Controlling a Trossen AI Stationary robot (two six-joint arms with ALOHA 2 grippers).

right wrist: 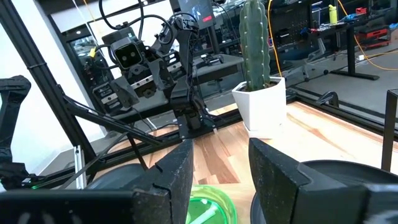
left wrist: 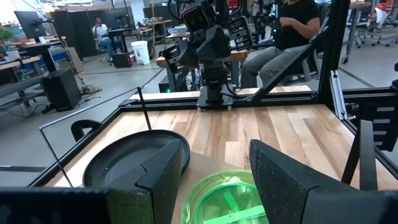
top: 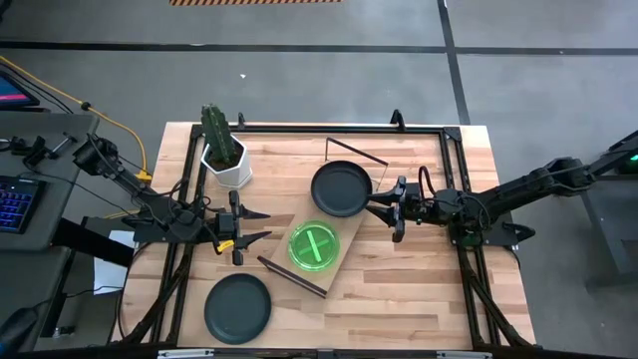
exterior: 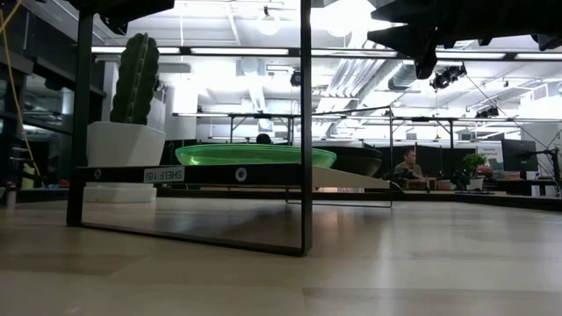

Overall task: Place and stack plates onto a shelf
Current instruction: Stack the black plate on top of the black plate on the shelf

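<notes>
Both grippers' jaws spread; green plate (top: 313, 246) (low view hides its marks) partly hides black plate (top: 341, 188).

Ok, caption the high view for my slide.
Open end effectors left and right flank a shelf holding two plates.

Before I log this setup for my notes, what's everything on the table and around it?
Shelf: one, light wood with black frame legs, table centre, set diagonally.
Black plates: two; one on the shelf's far end, one on the tabletop at the near left.
Green plate: one, translucent, on the shelf's near end.
Cactus pot: one, white with a green cactus, far left of the table.
People: at least two, seated beyond the table.
Left pincer: open, left of the shelf.
Right pincer: open, beside the shelf's black plate.
</notes>
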